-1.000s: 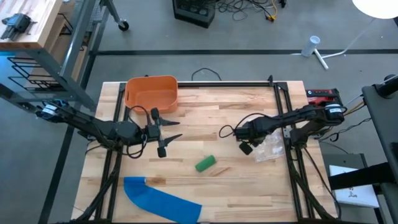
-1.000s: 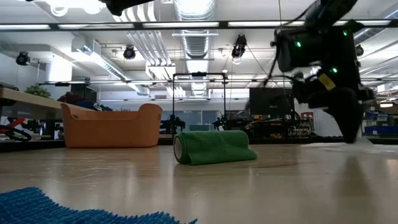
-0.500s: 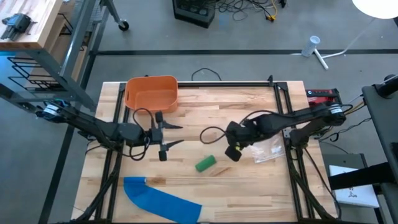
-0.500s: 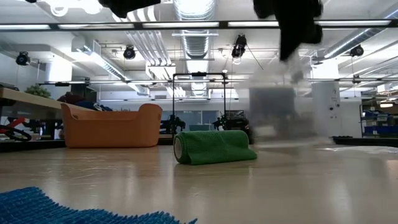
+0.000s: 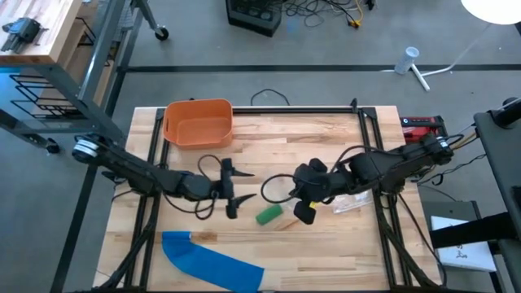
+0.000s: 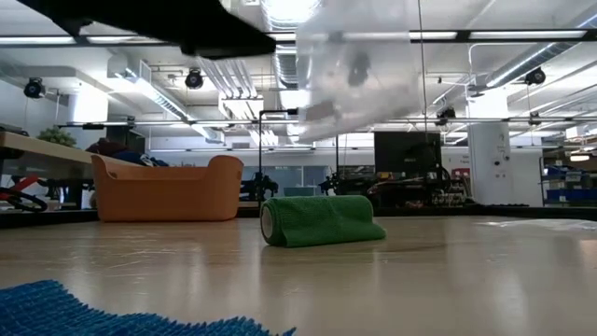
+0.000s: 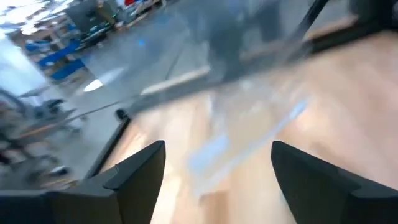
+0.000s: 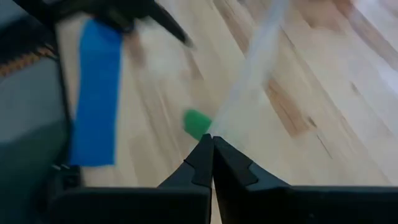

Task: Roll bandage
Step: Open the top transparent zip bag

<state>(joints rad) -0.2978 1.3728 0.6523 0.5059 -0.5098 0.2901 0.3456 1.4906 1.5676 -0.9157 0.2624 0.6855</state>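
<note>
Starting at your left, the orange bin (image 5: 198,122) sits at the far side of the surface (image 5: 269,138) and the blue cloth (image 5: 210,262) lies at the near edge; neither matters for this step. The left end effector (image 5: 234,189) hovers just left of the roll with its fingers spread wide, nothing between them.

The green roll (image 5: 269,214) lies on its side near the middle of the surface, already wound tight by the look of it, its open end turned toward the bin in the low view (image 6: 320,220). It touches neither arm.

Just right of it, the right end effector (image 5: 299,205) is pinched closed on a thin clear sheet (image 8: 258,59), which trails away from the fingertips in its wrist view and shows as a pale blur above the roll in the low view. A clear bag (image 5: 352,201) lies by the right arm's elbow.

You probably want the sheet brought to the roll, so lower the right arm slowly and keep the sheet taut, since slack film will fold on itself. Bring the left fingers astride the roll before contact; a cylinder like that will likely trundle away from a sideways nudge.
</note>
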